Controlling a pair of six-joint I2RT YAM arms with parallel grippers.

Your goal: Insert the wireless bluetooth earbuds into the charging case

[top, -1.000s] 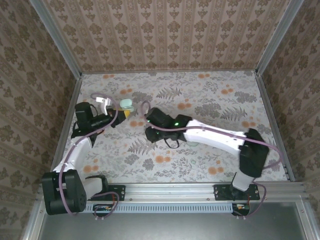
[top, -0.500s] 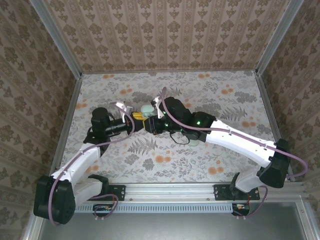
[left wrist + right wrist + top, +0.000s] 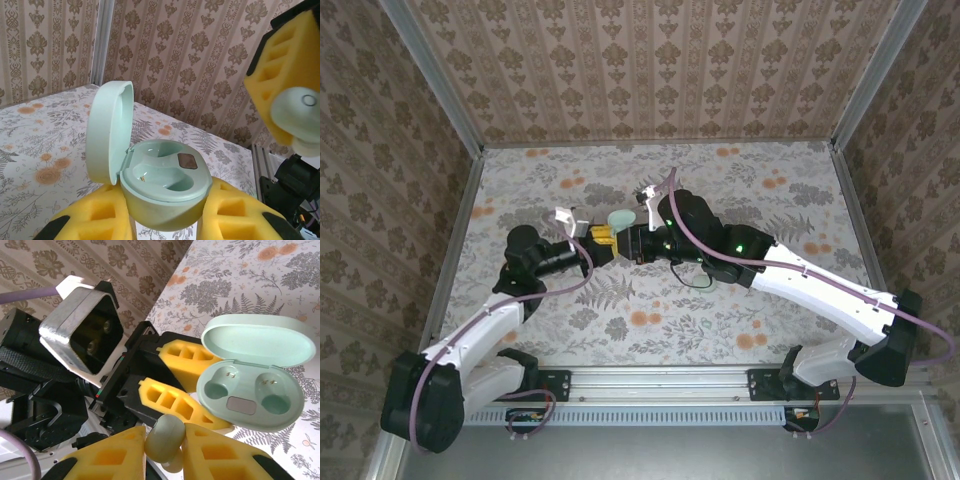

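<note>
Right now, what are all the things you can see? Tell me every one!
case: 1, mint green, lid open and both cups empty, held up over the table
earbud: 1 seen, mint green, pinched just in front of the case
table: 1, pale with grey leaves and orange flowers, under everything
walls: 3, brown patterned paper, around the table
rail: 1, silver metal, along the near edge
cable: purple, running along the arms
left arm: 1, white and black, its jaws shut on the case
right arm: 1, white and black, its jaws shut on the earbud
pads: 4, yellow foam, two on each arm's jaws
</note>
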